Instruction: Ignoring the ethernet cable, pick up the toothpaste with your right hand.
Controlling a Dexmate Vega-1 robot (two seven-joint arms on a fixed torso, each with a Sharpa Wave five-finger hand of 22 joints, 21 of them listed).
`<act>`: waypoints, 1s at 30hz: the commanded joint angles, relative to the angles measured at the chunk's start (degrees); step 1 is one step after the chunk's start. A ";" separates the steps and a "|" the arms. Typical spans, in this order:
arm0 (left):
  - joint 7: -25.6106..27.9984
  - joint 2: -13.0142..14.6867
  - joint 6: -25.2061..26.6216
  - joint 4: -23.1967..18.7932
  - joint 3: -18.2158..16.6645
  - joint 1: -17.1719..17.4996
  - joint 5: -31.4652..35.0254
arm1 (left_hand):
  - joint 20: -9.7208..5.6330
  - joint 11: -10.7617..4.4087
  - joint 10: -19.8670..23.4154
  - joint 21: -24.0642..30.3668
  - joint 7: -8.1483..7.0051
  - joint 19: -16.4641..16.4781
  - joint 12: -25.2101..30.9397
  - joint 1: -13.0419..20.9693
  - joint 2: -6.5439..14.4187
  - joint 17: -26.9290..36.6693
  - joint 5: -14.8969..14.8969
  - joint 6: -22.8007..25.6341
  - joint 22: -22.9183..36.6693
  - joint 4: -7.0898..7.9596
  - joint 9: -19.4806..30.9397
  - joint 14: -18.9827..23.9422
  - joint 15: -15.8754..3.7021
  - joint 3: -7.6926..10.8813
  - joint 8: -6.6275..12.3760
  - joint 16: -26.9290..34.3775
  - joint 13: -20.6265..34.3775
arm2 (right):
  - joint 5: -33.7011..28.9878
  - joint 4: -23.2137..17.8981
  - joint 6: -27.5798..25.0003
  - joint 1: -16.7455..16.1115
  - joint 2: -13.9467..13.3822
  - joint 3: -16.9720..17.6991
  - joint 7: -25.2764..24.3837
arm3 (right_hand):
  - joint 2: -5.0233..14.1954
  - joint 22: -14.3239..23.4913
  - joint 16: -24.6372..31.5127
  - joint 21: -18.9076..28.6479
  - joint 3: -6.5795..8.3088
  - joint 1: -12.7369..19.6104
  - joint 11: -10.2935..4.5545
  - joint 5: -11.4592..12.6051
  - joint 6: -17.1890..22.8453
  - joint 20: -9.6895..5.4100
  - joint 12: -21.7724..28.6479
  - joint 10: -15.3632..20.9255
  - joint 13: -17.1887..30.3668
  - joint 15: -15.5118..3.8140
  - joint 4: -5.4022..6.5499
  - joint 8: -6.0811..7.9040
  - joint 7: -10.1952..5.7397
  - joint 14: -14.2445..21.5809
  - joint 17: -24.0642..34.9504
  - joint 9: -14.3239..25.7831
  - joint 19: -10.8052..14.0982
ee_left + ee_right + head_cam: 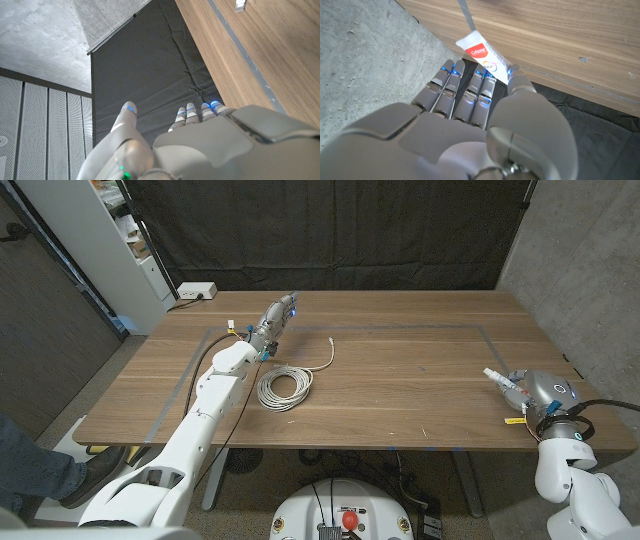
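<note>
Over at the wooden table's point(400, 390) right edge, my right robot hand point(535, 392) pinches the white Colgate toothpaste tube point(485, 56), fingers curled round it so it can't slip.

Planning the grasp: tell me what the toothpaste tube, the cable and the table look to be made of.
Toothpaste: likely soft plastic or laminate, glossy white with red print and a flat crimped end. Cable: pale, flexible, probably plastic-jacketed, since it lies in a loose coil. Table: brown wood or wood veneer, matte, with visible grain.
</note>
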 commanded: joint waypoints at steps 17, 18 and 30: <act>-1.70 -0.20 -1.79 4.27 -0.50 -2.05 -0.42 | 0.25 0.17 -0.10 -0.12 0.14 -3.57 0.23 0.78 -0.10 0.29 -0.12 0.08 0.29 -0.03 0.29 -0.16 0.06 -0.30 0.20 0.03 0.28 | -2.37 -3.88 0.89 -0.50 2.45 0.31 -1.01 | 0.34 0.21 0.18 -0.11 -0.14 1.32 -0.07 0.01 0.97 -1.18 -0.44 0.92 -0.02 -3.31 -0.08 -0.26 -0.20 0.57 0.50 0.24 0.79; -2.06 -0.21 -1.86 4.62 -0.54 -2.21 -0.60 | 0.28 0.26 -0.07 -0.12 0.10 -3.58 0.24 0.79 -0.10 0.29 -0.12 0.07 0.29 -0.03 0.28 -0.16 0.07 -0.30 0.20 0.03 0.28 | -2.45 -4.01 0.75 -0.39 2.67 0.26 -1.02 | 0.43 0.21 0.18 -0.11 -0.11 1.39 -0.02 0.02 0.95 -1.19 -0.46 0.92 -0.02 -3.34 -0.08 -0.28 -0.20 0.53 0.53 0.25 0.80; -2.59 -0.07 -2.27 5.74 -0.73 -2.83 -0.31 | 0.20 0.09 -0.01 -0.11 0.14 -3.58 0.26 0.84 -0.09 0.29 -0.13 0.11 0.29 -0.04 0.29 -0.16 0.14 -0.32 0.21 0.04 0.28 | -3.25 -4.53 0.85 0.44 3.12 -0.36 -0.50 | 0.51 0.21 0.17 -0.11 -0.28 1.51 0.47 0.00 0.99 -1.21 -0.64 1.15 -0.01 -3.39 0.07 -0.48 -0.11 0.60 0.60 0.26 0.87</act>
